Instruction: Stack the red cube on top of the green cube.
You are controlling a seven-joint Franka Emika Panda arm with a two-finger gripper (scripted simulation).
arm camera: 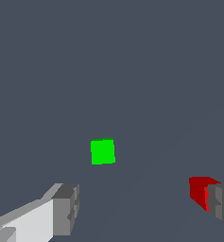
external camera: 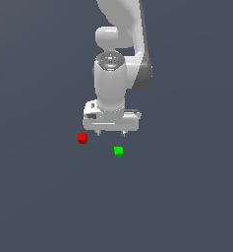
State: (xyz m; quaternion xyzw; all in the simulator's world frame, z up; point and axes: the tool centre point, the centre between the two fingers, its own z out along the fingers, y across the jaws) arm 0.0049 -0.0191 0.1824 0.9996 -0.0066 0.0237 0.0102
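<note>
White two-finger gripper [external camera: 110, 133] spread wide, holding nothing, hovering mid-frame in exterior view. Small bright red cube [external camera: 82, 138] lower left of it, small bright green cube [external camera: 118, 151] lower right, apart. Not grasped yet; pick and stack both remaining.

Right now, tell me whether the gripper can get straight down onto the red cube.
Probably yes. The gripper is open, nothing lies between it and the red cube, and the green cube sits apart. It must first shift toward the exterior view's left to centre over it.
</note>
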